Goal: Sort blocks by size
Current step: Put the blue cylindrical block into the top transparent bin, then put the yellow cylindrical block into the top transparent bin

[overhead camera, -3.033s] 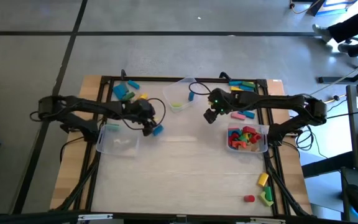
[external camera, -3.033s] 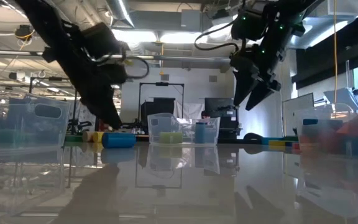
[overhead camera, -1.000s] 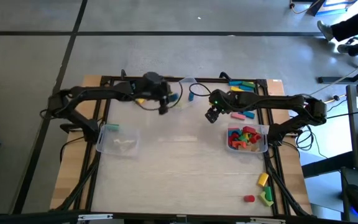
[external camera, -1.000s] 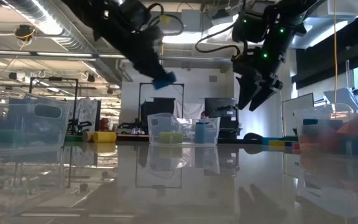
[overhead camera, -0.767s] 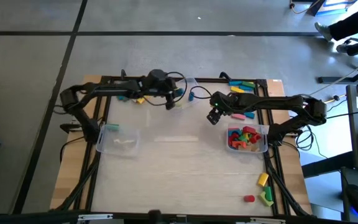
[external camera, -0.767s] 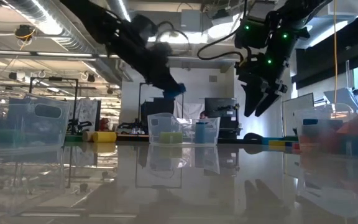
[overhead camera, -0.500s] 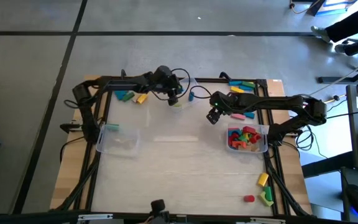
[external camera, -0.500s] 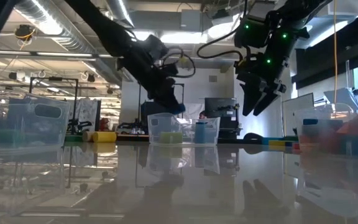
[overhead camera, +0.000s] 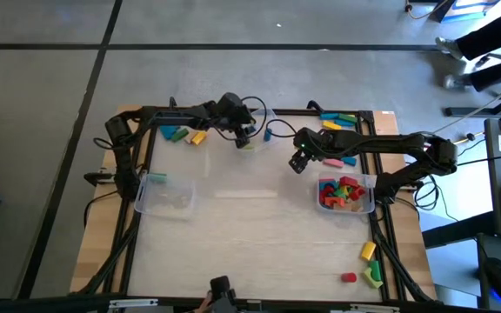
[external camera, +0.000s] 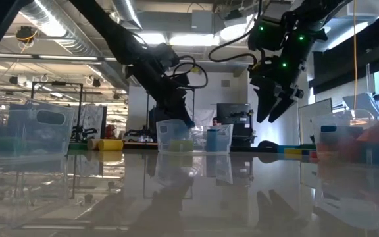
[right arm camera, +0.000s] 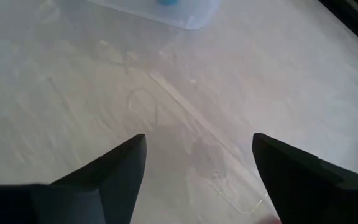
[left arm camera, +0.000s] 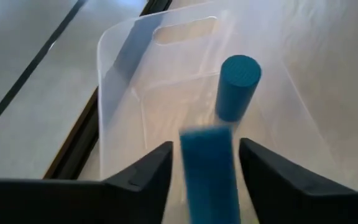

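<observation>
3 clear bins (overhead camera: pixel 165 195) (overhead camera: pixel 348 193) (overhead camera: pixel 257 130) on a pale wooden table (overhead camera: pixel 250 235) (black-framed).

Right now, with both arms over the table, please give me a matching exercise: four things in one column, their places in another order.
Things:
1. left pincer
2. right pincer
3. blue cylinder
4. red block

Places:
a. lying on the table, outside any bin
b. above the clear bin at the back, a blue block between its fingers
c. open, above bare table
d. inside the clear bin at the back

Pairs: 1-b, 2-c, 3-d, 4-a
</observation>
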